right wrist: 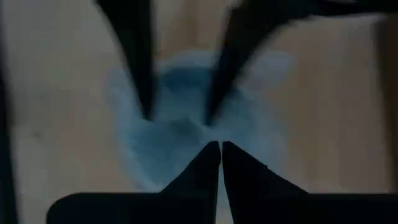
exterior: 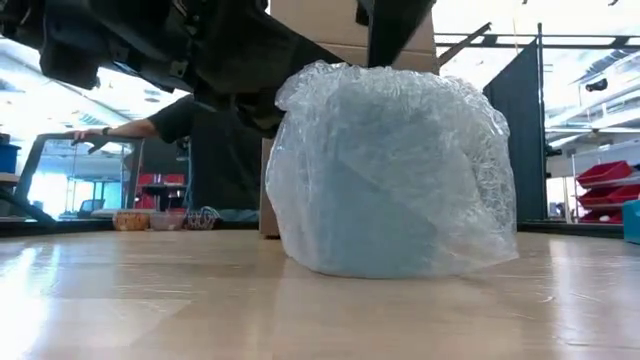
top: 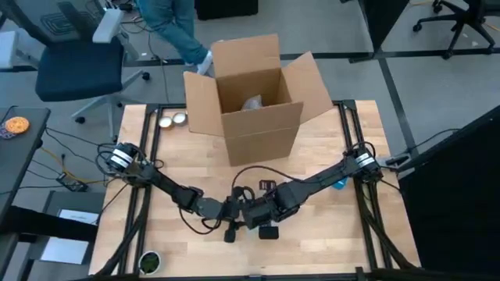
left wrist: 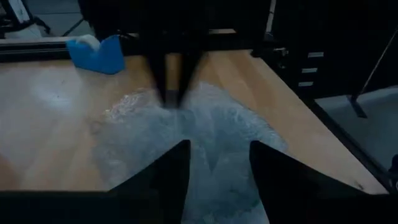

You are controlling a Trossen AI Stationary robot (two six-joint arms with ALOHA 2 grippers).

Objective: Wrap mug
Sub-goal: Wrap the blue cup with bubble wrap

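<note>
Both hands meet over the pale blue mug bundled in clear bubble wrap [exterior: 390, 170], which stands on the wooden table [exterior: 150, 300] directly beneath them. The left hand [left wrist: 214, 168] is spread apart above the wrap; the right hand [right wrist: 220, 149] is pinched closed, apparently on a fold at the top. Best to keep that pinch firm and gather loose wrap inward before letting go.

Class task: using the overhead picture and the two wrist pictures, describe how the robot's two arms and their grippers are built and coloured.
Both arms are black and slender, built of jointed segments. The left arm and right arm each have a pale silver-white collar near the base, with loose black cables looping beside them. The left gripper and right gripper each have two flat, dark, tapering fingers. No markings are legible.
</note>
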